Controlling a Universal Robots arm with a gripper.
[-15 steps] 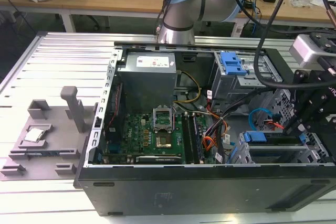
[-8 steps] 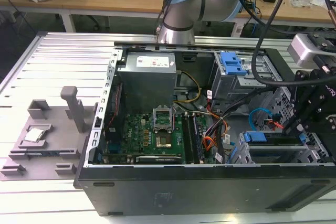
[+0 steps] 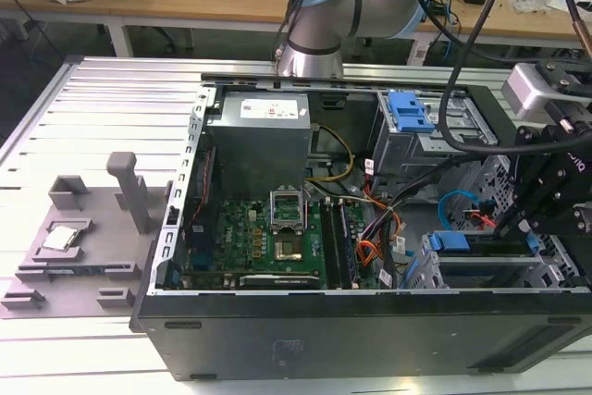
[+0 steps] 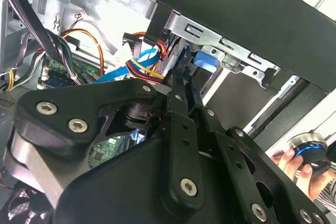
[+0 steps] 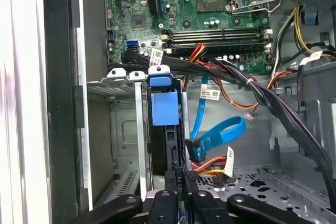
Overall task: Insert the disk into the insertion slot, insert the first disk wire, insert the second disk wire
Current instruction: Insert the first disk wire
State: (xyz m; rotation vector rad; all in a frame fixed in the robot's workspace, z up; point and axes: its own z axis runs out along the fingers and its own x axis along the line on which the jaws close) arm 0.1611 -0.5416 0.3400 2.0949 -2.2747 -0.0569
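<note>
The disk stands on edge in the slot, its blue-framed end toward the motherboard. The gripper sits at the disk's other end, beside the blue cable. Whether its jaws clamp the disk cannot be told.

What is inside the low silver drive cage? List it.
The disk in its blue carrier sits edge-on in the insertion slot. The hand covers its near end, so its connectors cannot be seen.
</note>
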